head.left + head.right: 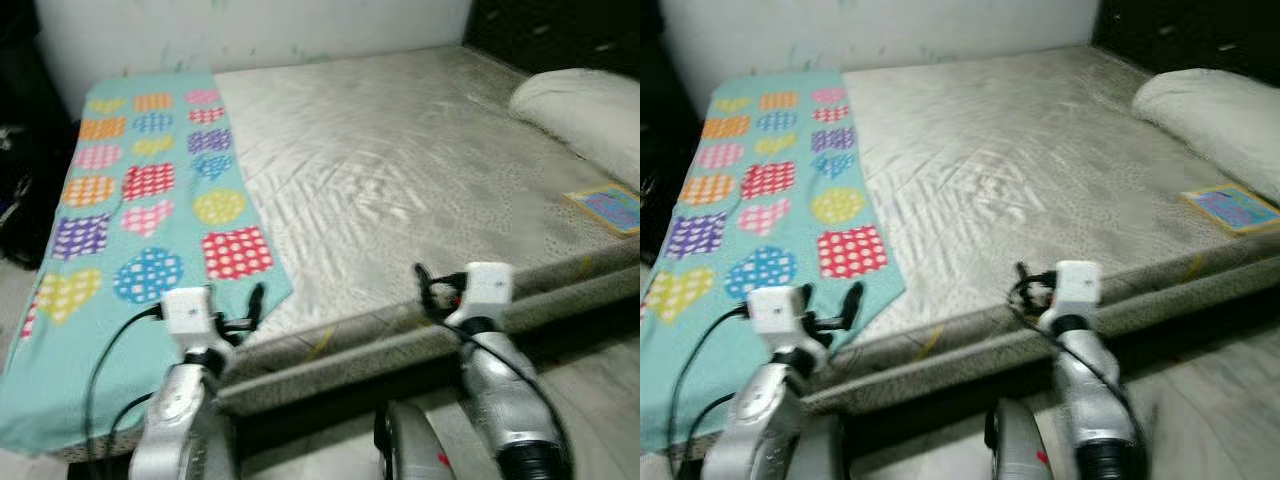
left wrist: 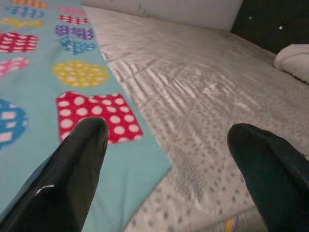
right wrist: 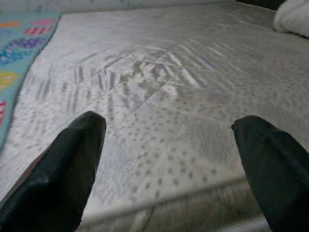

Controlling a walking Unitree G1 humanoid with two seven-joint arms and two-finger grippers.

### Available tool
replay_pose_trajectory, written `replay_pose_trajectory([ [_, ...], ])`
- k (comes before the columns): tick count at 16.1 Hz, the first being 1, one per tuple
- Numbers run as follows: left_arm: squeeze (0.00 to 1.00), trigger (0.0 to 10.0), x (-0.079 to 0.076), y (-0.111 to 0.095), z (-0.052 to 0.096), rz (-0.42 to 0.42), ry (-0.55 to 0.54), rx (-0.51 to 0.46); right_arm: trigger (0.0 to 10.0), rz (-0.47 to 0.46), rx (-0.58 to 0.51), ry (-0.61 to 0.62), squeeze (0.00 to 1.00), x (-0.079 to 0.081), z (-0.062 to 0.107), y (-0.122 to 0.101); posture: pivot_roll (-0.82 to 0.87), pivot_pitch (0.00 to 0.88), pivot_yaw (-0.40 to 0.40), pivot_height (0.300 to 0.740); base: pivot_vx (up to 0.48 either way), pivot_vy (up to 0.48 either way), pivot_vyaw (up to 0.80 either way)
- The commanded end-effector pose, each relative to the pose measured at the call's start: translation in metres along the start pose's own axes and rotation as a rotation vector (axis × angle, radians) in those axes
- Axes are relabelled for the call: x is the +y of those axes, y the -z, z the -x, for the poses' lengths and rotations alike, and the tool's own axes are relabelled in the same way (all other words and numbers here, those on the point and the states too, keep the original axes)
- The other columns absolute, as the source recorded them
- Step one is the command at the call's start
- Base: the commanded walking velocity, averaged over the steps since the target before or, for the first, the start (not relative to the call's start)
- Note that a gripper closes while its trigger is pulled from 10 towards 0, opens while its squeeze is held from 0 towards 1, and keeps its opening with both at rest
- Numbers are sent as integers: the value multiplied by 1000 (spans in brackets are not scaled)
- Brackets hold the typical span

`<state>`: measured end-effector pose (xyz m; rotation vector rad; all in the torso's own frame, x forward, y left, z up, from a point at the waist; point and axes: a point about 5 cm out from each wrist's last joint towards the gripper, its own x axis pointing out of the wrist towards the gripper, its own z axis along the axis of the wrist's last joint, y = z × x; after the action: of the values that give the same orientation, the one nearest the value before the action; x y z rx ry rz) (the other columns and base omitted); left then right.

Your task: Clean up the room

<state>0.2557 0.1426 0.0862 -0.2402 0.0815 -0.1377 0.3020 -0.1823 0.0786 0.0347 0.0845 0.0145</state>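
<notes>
Blanket (image 1: 150, 230), turquoise with dotted hearts and circles, is lying spread flat over the left end of the bed (image 1: 400, 190), its near corner hanging toward the bed's front edge. Just before that corner the left pincer (image 1: 245, 315) is hovering with its fingers (image 2: 79, 159) spread wide and gripping nothing. Further right, the right pincer (image 3: 169, 159) is waiting at the front edge over bare quilted mattress, likewise spread open and empty. At the bed's right end a pale pillow (image 1: 585, 105) is resting near the far corner, and a small colourful book or card (image 1: 610, 208) is sitting near the front edge. I judge the robot is lining up at the bedside; the next move probably calls for lowering the left pincer onto the blanket's near corner and closing on the cloth.
</notes>
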Motion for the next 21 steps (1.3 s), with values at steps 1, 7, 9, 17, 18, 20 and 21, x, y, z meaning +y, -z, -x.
replay_pose_trajectory([
  [1,0,10000,9,-2,3,-16,-31,-1,10000,-11,-27,-46,0,14,-3,-5,-91,1,-4,532,480,0,656],
  [7,0,10000,7,1,1,-12,-43,17,10000,-6,-21,-51,0,14,-1,-3,-95,2,-3,532,59,0,515],
  [9,0,10000,7,2,1,-10,-46,22,10000,-13,-10,-52,0,15,-1,-1,-94,3,-3,532,0,0,0],
  [17,0,10000,6,4,1,-13,-54,32,10000,7,-11,-77,0,18,0,0,-94,4,-4,532,0,0,0],
  [18,0,10000,6,4,1,-14,-54,32,10000,8,-11,-79,0,18,-1,0,-94,4,-4,532,0,0,0],
  [20,0,10000,7,4,1,-16,-58,35,10000,14,-12,-88,0,20,-1,0,-93,6,-3,532,0,0,0],
  [21,0,10000,7,4,2,-16,-60,35,10000,17,-11,-94,0,21,0,0,-93,6,-3,532,0,0,0],
])
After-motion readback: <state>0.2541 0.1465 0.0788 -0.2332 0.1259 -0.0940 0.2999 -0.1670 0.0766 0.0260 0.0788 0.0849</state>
